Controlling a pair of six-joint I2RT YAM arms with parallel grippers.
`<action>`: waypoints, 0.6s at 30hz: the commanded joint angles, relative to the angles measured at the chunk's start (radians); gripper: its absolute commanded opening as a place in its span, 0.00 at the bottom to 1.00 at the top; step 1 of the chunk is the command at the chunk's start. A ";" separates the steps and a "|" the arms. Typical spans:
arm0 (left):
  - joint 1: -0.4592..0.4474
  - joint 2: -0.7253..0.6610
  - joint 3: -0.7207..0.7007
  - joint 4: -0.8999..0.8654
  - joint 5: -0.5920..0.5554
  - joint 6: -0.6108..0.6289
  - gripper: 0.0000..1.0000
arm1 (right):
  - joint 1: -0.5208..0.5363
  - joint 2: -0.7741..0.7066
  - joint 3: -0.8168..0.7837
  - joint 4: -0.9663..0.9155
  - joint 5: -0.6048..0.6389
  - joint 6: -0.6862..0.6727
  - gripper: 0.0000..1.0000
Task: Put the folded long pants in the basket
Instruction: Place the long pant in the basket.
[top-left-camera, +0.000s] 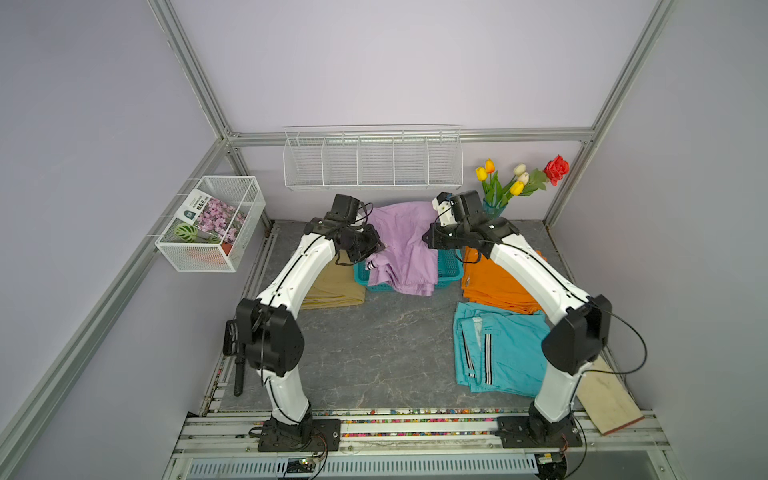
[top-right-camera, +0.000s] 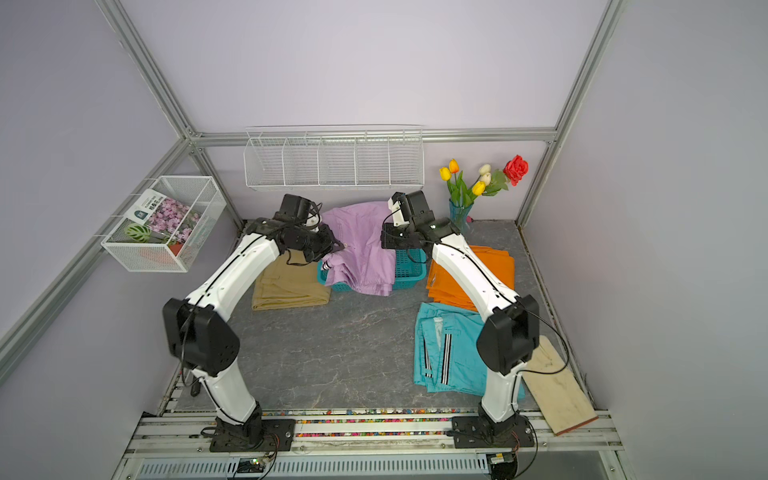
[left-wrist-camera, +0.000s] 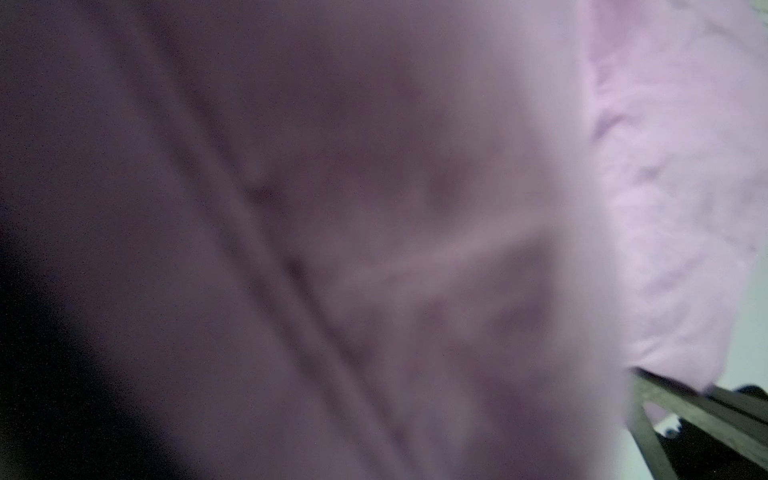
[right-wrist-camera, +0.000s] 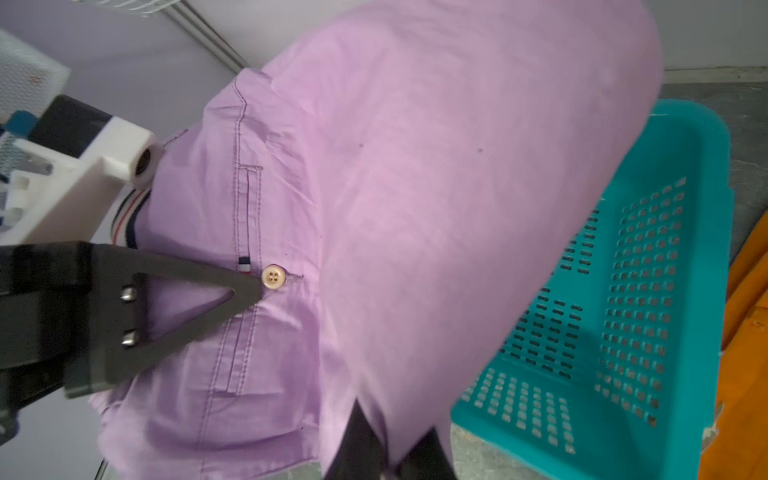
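Note:
The lilac pants (top-left-camera: 405, 241) (top-right-camera: 365, 245) hang bunched over the turquoise basket (top-left-camera: 451, 268) (top-right-camera: 409, 270), their lower end draped across its front rim. My left gripper (top-left-camera: 376, 246) is shut on their left edge, one finger (right-wrist-camera: 245, 291) lying by a button. My right gripper (top-left-camera: 428, 241) (right-wrist-camera: 392, 457) is shut on their right edge above the basket (right-wrist-camera: 665, 291). Blurred lilac cloth (left-wrist-camera: 665, 166) fills the left wrist view and hides that gripper's jaws. Khaki pants (top-left-camera: 336, 286) lie left of the basket. Orange pants (top-left-camera: 486, 286) and teal striped pants (top-left-camera: 507, 353) lie to the right.
A white wire wall basket (top-left-camera: 374, 162) hangs on the back wall just above the arms. A second wire basket (top-left-camera: 212, 224) with a flower packet is on the left wall. A vase of flowers (top-left-camera: 494, 208) stands behind the right arm. A wooden board (top-left-camera: 611, 395) lies front right.

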 joint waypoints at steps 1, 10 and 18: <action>0.016 0.108 0.136 -0.043 0.010 0.048 0.00 | -0.057 0.112 0.137 -0.044 -0.091 -0.043 0.00; 0.047 0.314 0.348 -0.052 -0.003 0.077 0.00 | -0.166 0.333 0.247 -0.076 -0.116 -0.080 0.00; 0.037 0.250 0.038 0.109 0.034 0.016 0.00 | -0.167 0.330 0.087 -0.110 -0.021 -0.109 0.00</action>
